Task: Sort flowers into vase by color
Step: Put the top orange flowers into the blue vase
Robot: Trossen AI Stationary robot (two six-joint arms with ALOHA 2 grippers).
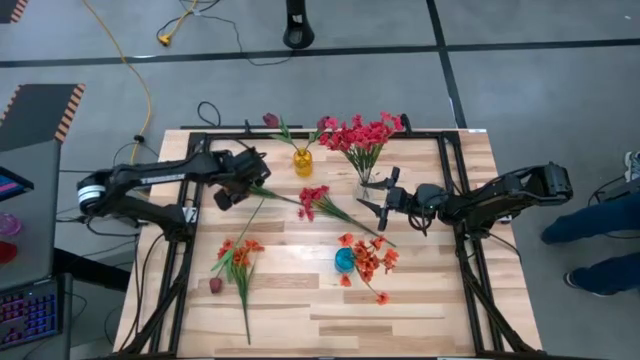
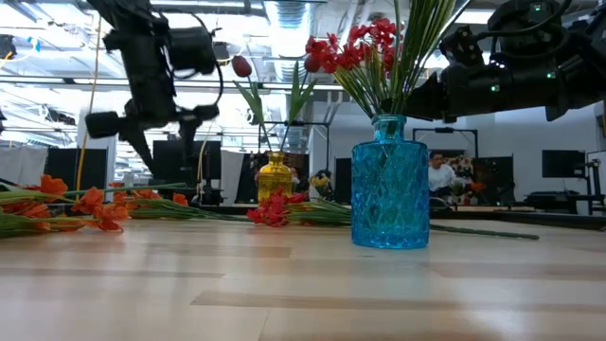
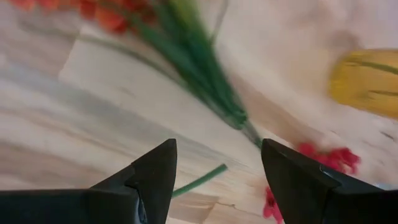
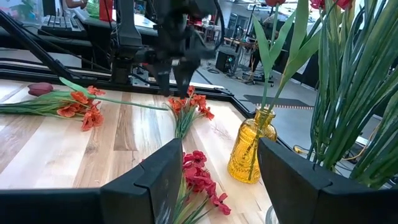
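High view: butcher-block wood table (image 1: 420, 300) with a black frame. Left gripper (image 1: 232, 190) hangs over the left-centre of the table, jaws spread, nothing in them. Right gripper (image 1: 380, 200) sits right of centre, just beside the clear glass vase (image 1: 366, 186), jaws also apart and empty. That vase holds a bunch of crimson-pink sprays (image 1: 362, 132). Small yellow vase (image 1: 302, 161) at the far edge carries maroon tulip buds (image 1: 271, 120) on thin green stems. One loose crimson spray (image 1: 314, 199) lies mid-table, stem running right and nearer. Orange-red sprays: one bunch (image 1: 238, 253) on the near left, another (image 1: 368, 260) standing in the blue vase (image 1: 344, 260). A loose maroon bud (image 1: 215, 285) lies near the left bunch.

Low view: blue vase (image 2: 390, 188) is faceted, diamond-cut glass, upright, close to camera. Yellow vase (image 2: 275, 174) is ribbed amber glass behind it. Orange blooms (image 2: 90, 204) lie flat at left.

Left wrist view: two dark wedge fingers (image 3: 155, 177) spread, over a green stem bundle (image 3: 205, 81) on the wood; blurred, so blooms are hard to tell apart.

Right wrist view: fingers (image 4: 163, 180) apart, crimson spray (image 4: 199, 177) lying between them farther off, amber vase (image 4: 249, 152) beside stiff green stems (image 4: 354, 87).
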